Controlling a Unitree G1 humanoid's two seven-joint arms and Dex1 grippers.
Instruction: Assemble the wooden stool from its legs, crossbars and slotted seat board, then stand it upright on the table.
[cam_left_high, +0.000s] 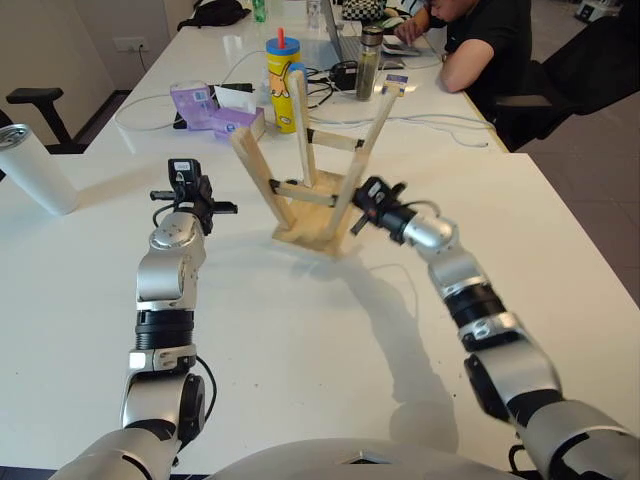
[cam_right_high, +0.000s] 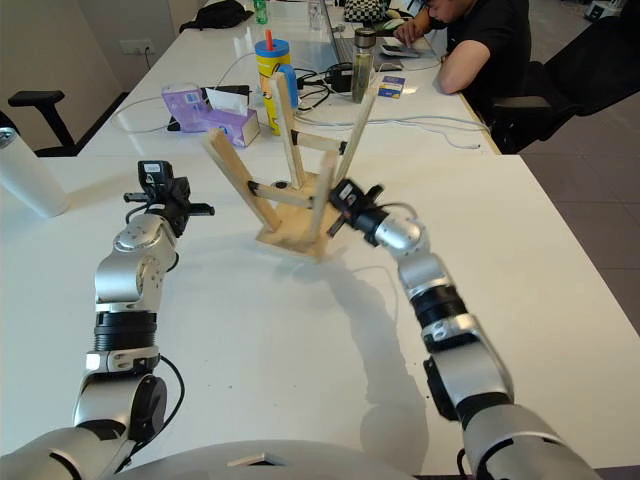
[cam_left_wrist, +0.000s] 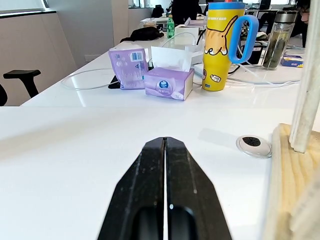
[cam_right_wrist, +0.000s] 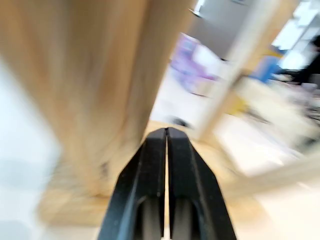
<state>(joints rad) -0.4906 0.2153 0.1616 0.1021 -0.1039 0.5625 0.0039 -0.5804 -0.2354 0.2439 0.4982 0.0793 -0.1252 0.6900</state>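
**Wooden stool** (cam_left_high: 310, 195) — inverted at mid-tabletop (cam_left_high: 300, 340); seat board (cam_left_high: 300, 238) down, legs (cam_left_high: 377, 130) pointing up, splayed, long axis leaning away from the robot.
**Right tool** (cam_right_wrist: 166, 133) — fingers pressed together, empty, just beside a leg near the seat board.
**Left tool** (cam_left_wrist: 165, 143) — fingers together, empty, apart at the stool's left.

Two white tables, pushed together. Stool (cam_left_high: 306, 193) sits inverted mid-table, seat board (cam_left_high: 300, 238) down, legs up. Grommet (cam_left_wrist: 254, 146) is set in the top just beside the seat board. Behind the stool are a yellow cup (cam_left_high: 282, 85), tissue box (cam_left_wrist: 169, 83) and purple pack (cam_left_wrist: 126, 69), grouped close. Dark bottle (cam_left_high: 368, 63) stands beyond. White tumbler (cam_left_high: 30, 168) is at the left edge, well apart. Cables (cam_left_high: 430, 120) lie along the far side.
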